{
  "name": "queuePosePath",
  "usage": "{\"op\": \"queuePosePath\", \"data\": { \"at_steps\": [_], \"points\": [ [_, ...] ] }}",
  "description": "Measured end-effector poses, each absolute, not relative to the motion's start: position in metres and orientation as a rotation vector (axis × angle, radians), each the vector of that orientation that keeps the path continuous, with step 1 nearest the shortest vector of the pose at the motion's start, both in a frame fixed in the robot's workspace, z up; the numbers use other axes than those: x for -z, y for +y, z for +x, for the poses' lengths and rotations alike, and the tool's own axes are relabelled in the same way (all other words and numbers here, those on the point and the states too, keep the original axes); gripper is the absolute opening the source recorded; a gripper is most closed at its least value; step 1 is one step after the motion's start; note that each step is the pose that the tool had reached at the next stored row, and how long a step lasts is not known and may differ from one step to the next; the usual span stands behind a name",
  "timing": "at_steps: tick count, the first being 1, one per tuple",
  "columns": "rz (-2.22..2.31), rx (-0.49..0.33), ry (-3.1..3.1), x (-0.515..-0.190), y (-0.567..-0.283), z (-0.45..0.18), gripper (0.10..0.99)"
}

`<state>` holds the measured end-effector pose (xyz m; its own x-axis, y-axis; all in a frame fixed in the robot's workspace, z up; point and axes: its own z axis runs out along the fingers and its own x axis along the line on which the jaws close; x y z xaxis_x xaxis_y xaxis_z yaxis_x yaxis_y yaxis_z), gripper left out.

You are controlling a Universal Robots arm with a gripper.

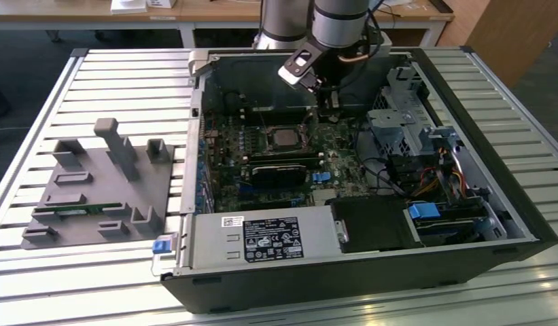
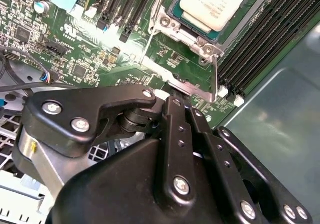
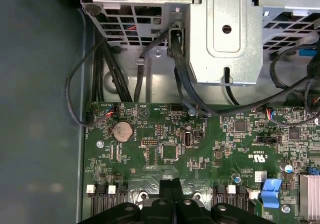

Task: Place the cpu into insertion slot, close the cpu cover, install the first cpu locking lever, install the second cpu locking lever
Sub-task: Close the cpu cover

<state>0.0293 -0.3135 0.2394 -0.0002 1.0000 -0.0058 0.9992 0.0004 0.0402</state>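
Cpu [image 2: 214, 3]: flat square chip with a dull pale-silver top, faint print and rounded corners. It lies level in the insertion slot [image 2: 196, 30]. The cpu cover [image 2: 172, 27], a grey metal frame, lies flat around it, and the chip shows through its window. A thin locking lever [image 2: 216, 77] runs along one side of the frame.

Exterior view: the cpu sits mid-motherboard [image 1: 260, 176] inside the open case [image 1: 496, 204]. The gripper [image 1: 329, 119] is at 2 o'clock from it, low over the board. Claw clenched, fingers [image 3: 165, 189] pressed together.
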Motion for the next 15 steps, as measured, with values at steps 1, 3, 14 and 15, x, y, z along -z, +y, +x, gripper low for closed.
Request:
{"op": "queuePosePath", "data": {
  "at_steps": [1,3,14,15],
  "points": [
    [2.198,-0.038,2.199,-0.2394,-0.3135,0.0287,0.106],
    [2.198,-0.038,2.199,-0.2393,-0.3135,0.0274,0.106],
    [2.198,-0.038,2.199,-0.2387,-0.3135,0.0209,0.106],
    [2.198,-0.038,2.199,-0.2387,-0.3135,0.0202,0.106]
  ]
}}
